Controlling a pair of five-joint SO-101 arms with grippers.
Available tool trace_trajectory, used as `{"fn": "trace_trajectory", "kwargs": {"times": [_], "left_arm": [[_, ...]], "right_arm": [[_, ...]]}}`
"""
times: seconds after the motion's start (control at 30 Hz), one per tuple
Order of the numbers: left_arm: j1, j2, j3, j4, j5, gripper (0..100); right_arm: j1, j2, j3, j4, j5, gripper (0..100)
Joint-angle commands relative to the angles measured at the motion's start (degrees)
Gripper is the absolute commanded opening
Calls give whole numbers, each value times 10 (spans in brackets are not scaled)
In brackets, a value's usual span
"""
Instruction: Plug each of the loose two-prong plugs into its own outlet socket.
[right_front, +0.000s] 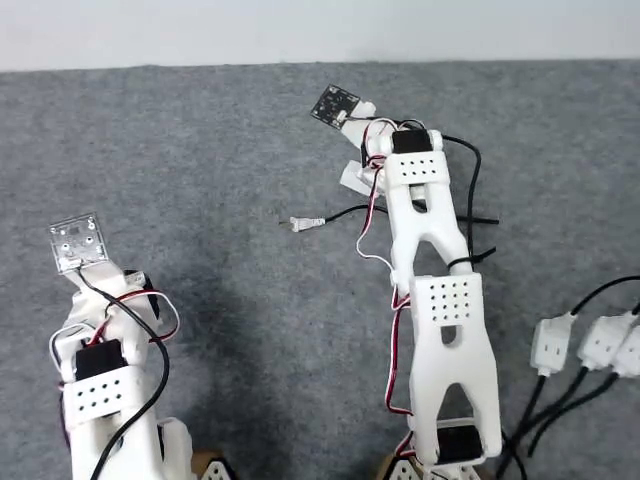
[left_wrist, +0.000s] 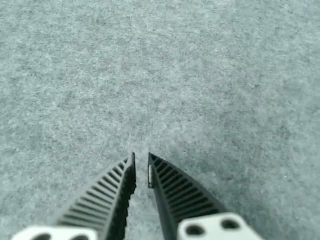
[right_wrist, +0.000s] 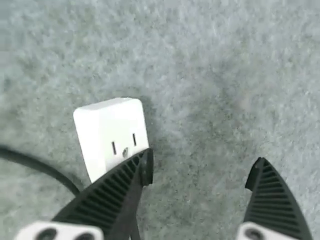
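Grey carpeted counter (right_front: 200, 150): the right gripper (right_wrist: 202, 165) stands open with the white outlet socket (right_wrist: 111, 134) outside its fingers, just beside one tip, while the loose plug (right_front: 305, 223) lies near that arm, well apart from the nearly closed, empty left gripper (left_wrist: 141, 161).

Open carpet (right_wrist: 215, 75) ahead of the right tool (right_wrist: 202, 167) (outlet socket (right_wrist: 107, 130) crowds one finger).

Looked like a small robotics lab bench: grey felt-covered worktop (right_front: 230, 330), white perforated arms (right_front: 447, 340) with exposed red and black wiring (right_front: 375, 215), corded outlet sockets (right_front: 553, 342) at one edge, plain pale wall (right_front: 300, 30) behind.
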Motion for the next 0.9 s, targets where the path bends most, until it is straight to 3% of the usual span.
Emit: {"fn": "trace_trajectory", "kwargs": {"times": [0.0,0.27,0.5,0.6,0.73,0.87], "left_arm": [[2,-5,-15,-15,2,41],[2,-5,-15,-17,2,41],[2,-5,-15,-17,-24,41],[2,-5,-15,-17,-26,41],[2,-5,-15,-17,-26,41],[2,-5,-15,-17,-26,41]], "right_arm": [[-33,37,-62,87,11,320],[-70,68,-132,315,162,320],[-79,69,-117,311,197,316],[-77,69,-116,311,202,221],[-74,64,-117,284,185,0],[-55,48,-176,297,119,8]]}}
